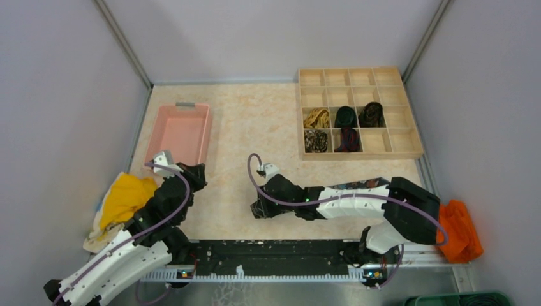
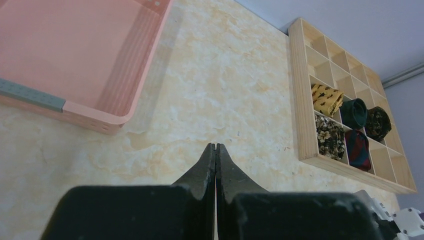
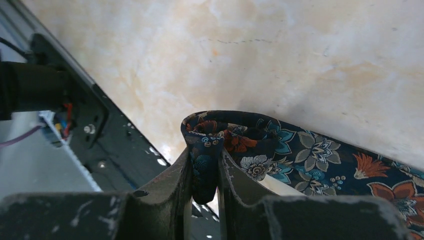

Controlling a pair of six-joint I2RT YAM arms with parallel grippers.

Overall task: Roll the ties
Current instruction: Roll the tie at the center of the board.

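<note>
Floral tie point(image 3: 310, 155) end folded, pinched in R tool point(image 3: 205, 156); L tool point(image 2: 216, 146) closed.

The table point(image 1: 255, 121) is bare down the middle, between the pink tub point(image 1: 182, 134) on the left and the wooden box point(image 1: 360, 155) on the right; a hand could pass there; near the front the right arm point(image 1: 351, 201) lies low across the way, with the flowery tie point(image 3: 320, 160) along it; the left arm point(image 1: 159, 204) fills the front left corner, beside the yellow cloth point(image 1: 127, 194); grey walls point(image 1: 57, 95) close both sides.

The floral tie point(image 3: 310, 155) is cloth, the compartment box point(image 1: 361, 155) matt wood.
</note>
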